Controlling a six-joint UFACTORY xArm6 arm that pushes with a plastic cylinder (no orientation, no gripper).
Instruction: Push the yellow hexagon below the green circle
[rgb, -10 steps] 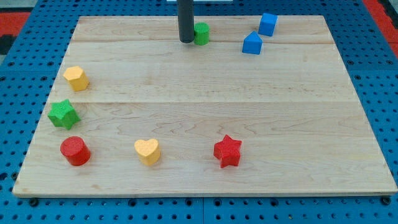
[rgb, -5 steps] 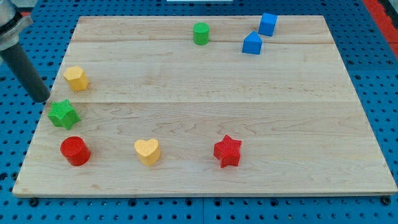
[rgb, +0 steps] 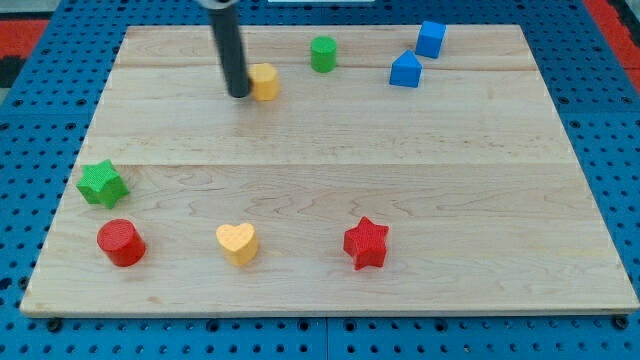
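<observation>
Yellow hexagon (rgb: 264, 81) seen near the board's top, left of and slightly lower than the green circle (rgb: 322, 53), my tip (rgb: 239, 94) pressed against its left side, no gripper fitted, blue blocks (rgb: 405, 70) well right.

No legible txt, labels or nos. anywhere.

- We see bright, even light across the whole frame, with no glare.
- Shadows under the blocks are faint and short.
- Focus is sharp from centre to edges.
</observation>
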